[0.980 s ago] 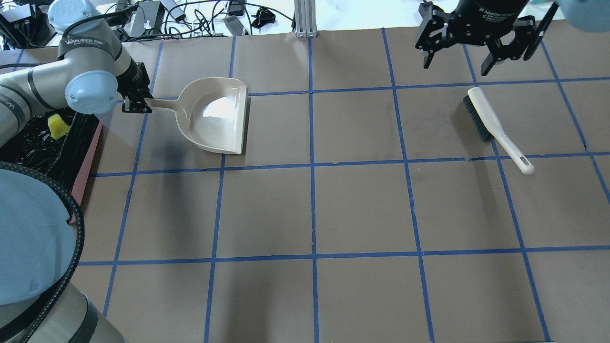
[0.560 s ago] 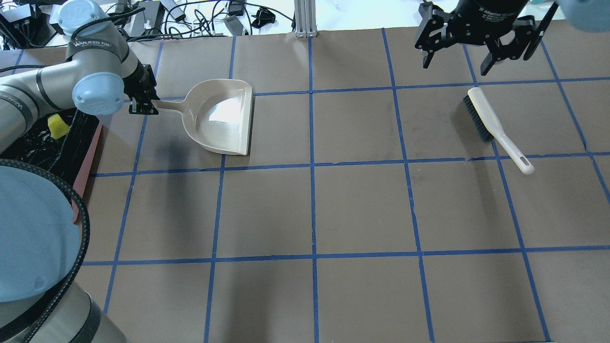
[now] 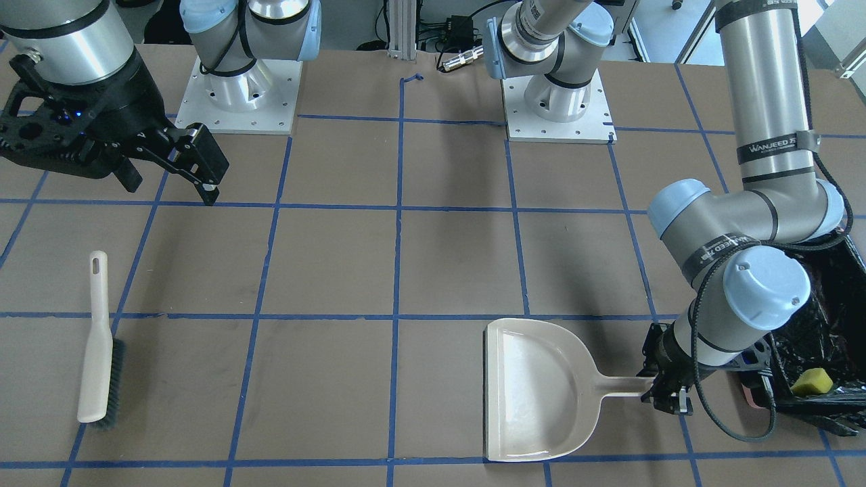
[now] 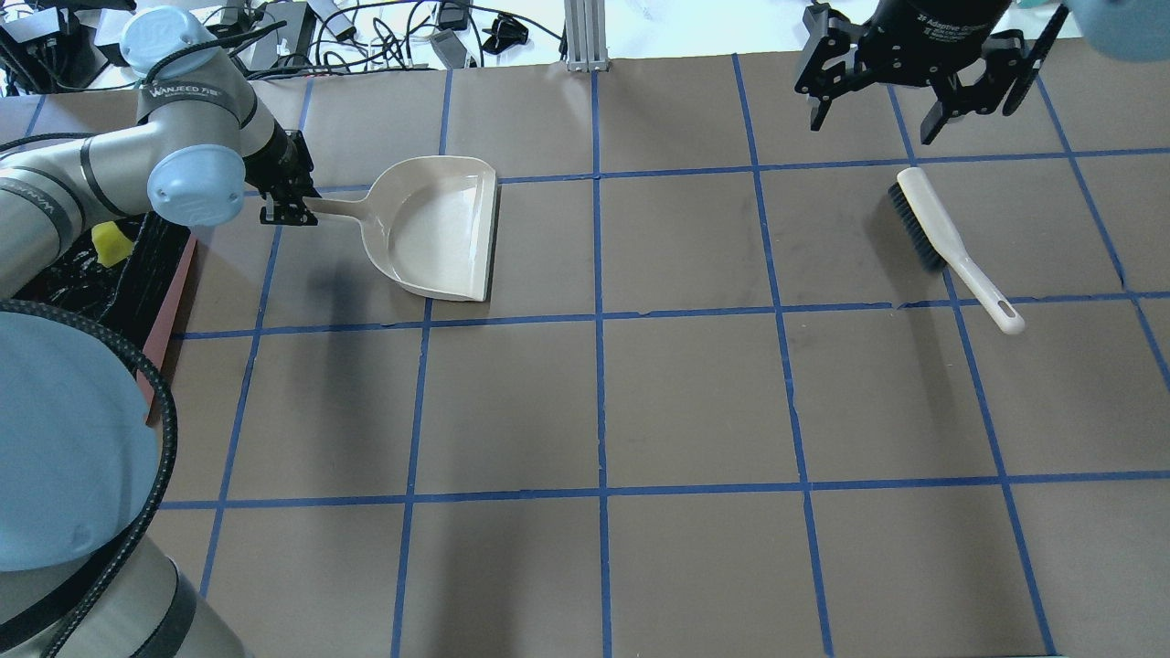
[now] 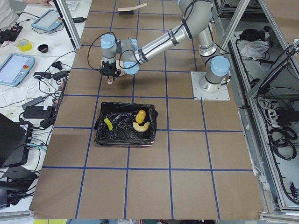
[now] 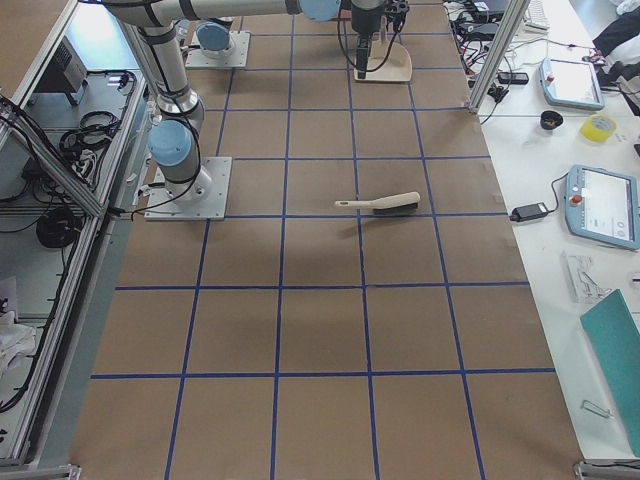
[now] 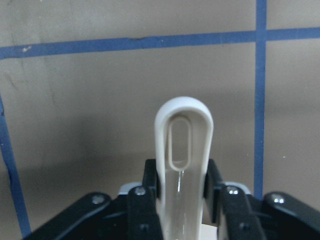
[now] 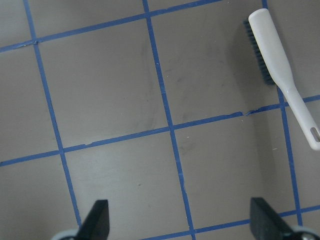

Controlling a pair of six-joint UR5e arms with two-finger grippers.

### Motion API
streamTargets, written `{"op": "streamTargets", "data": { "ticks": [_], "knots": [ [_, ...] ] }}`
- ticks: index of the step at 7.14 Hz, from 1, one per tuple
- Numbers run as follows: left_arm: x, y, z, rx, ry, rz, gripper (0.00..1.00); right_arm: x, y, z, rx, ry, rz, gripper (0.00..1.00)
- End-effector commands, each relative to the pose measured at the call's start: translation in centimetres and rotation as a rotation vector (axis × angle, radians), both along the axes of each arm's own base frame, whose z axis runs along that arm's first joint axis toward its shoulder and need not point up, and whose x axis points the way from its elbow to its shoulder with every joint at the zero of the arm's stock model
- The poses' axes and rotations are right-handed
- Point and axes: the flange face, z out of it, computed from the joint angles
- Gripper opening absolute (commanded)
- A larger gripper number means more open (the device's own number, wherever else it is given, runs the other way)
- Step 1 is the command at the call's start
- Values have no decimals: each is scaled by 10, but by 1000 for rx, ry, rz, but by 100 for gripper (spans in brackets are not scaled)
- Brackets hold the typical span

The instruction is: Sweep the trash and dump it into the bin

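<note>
Left tool (image 4: 290,210) pinches dustpan (image 4: 439,228) handle. Right tool (image 4: 876,117) spread wide, near brush (image 4: 932,224). Trash (image 5: 140,120) lies in bin (image 5: 122,140).

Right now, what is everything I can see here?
beige plastic dustpan: one, beige, robot's left side, handle gripped
beige hand brush with dark bristles: one, lying on table, robot's right side
pink-sided bin with black plastic liner: one, table's left end
yellow sponge, golden-brown lump, tan curved piece: one each, inside the bin
brown table with blue tape grid: one
left pincer: black, shut on the dustpan handle
right pincer: black, open, empty, near the brush
</note>
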Motion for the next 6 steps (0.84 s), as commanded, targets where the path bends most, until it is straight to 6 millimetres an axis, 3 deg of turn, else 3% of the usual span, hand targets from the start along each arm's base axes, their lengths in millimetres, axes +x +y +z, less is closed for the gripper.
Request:
{"op": "streamTargets", "data": {
  "ticks": [1,3,5,6],
  "knots": [
    [1,-2,2,-6,-8,-23,38,0,-1,-1,1,1,1,100],
    [2,-4,6,-13,-13,-12,46,0,-2,-2,3,3,1,100],
    [11,-1,13,-3,-107,-3,74,0,-1,-1,1,4,3,100],
    [4,2,39,-41,-108,-19,74,0,-2,-2,3,5,10,100]
  ]
}}
